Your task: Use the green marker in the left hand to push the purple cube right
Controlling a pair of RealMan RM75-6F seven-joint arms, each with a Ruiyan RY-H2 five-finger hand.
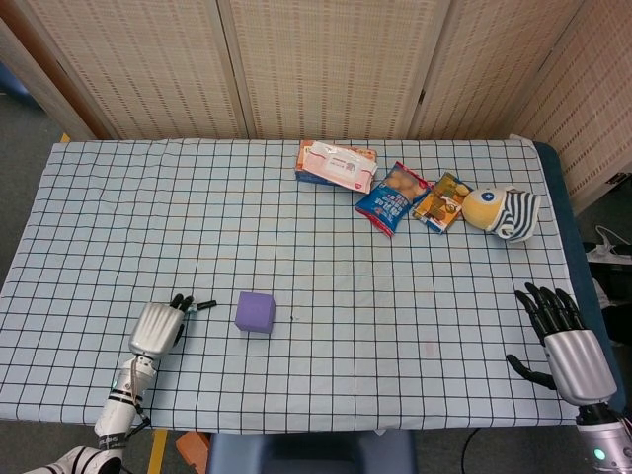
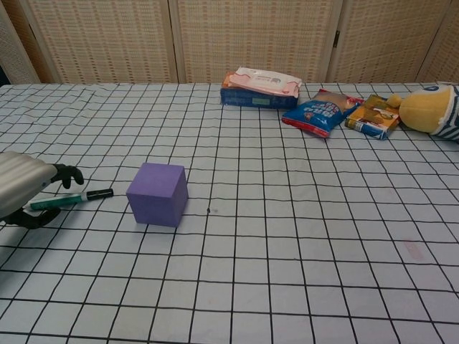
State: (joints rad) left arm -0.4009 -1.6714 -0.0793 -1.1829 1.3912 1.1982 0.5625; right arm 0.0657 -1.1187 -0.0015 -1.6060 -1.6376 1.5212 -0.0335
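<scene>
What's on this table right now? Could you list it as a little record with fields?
surface: checked tablecloth
left hand: over the green marker, grip unclear
marker tip: points at purple cube, not touching
right hand: fingers spread, holding nothing
far edge: wipes pack, two snack bags, plush toy

Cube [image 1: 255,311] sits near the bench's [image 1: 395,296] front edge, left of centre. Marker [image 2: 68,199] lies just left of it, under the left robot hand [image 1: 156,329]. Right robot hand [image 1: 568,346] hangs at the front right corner.
</scene>
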